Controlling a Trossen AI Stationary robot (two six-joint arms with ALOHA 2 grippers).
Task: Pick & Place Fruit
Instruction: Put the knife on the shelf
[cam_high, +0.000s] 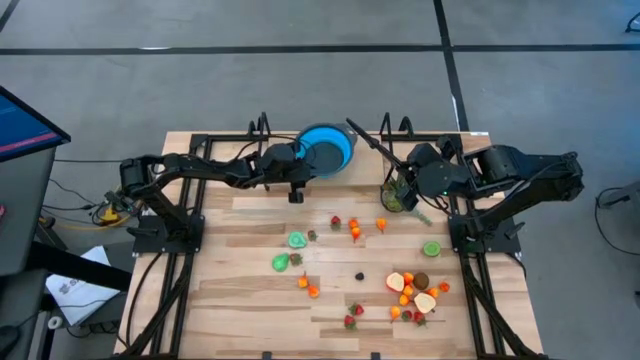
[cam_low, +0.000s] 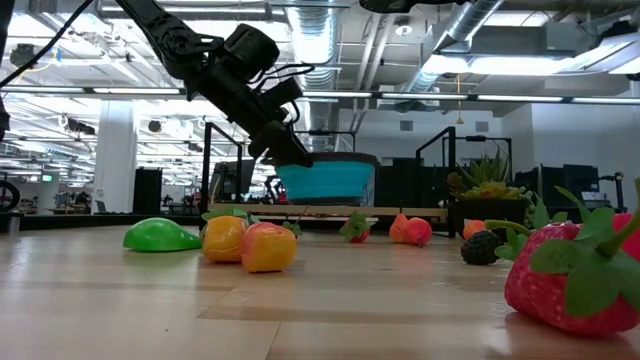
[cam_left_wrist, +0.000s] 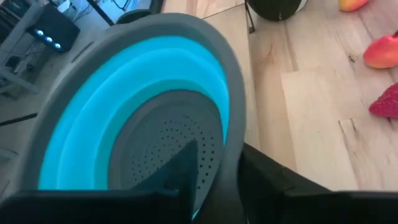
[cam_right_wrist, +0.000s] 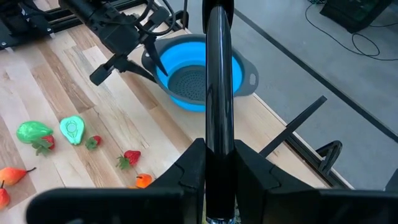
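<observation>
Toy fruit lies scattered on the wooden table: strawberries, orange pieces (cam_high: 355, 231), a green pear (cam_high: 282, 262), a lime (cam_high: 431, 249) and peach halves (cam_high: 396, 282). None of it is held. A round blue bowl (cam_high: 327, 150) with a perforated bottom stands at the table's far edge. My left gripper (cam_high: 303, 160) is shut on its rim. My right gripper (cam_right_wrist: 217, 171), raised at the far right, is shut on a long black rod (cam_high: 365, 140). A spiky green plant-like thing (cam_high: 397, 197) sits below it. My left gripper has the bowl's grey rim (cam_left_wrist: 233, 155) on the bowl's left side, with one finger (cam_left_wrist: 183, 171) inside the bowl and the other (cam_left_wrist: 267, 180) outside. The fingers slant down from the table's left. Whether the bowl is lifted I cannot tell. My right gripper pinches the black rod (cam_right_wrist: 217, 143) between its two fingers. The rod runs on straight ahead of the fingers, along them, toward the bowl. The part of the rod behind the fingers is hidden by the gripper.
Black frame rails (cam_high: 230, 135) run along the table's far edge behind the bowl. Most fruit lies in the table's middle and near right (cam_high: 410, 295). Bare wood (cam_high: 230, 290) shows at the near left.
</observation>
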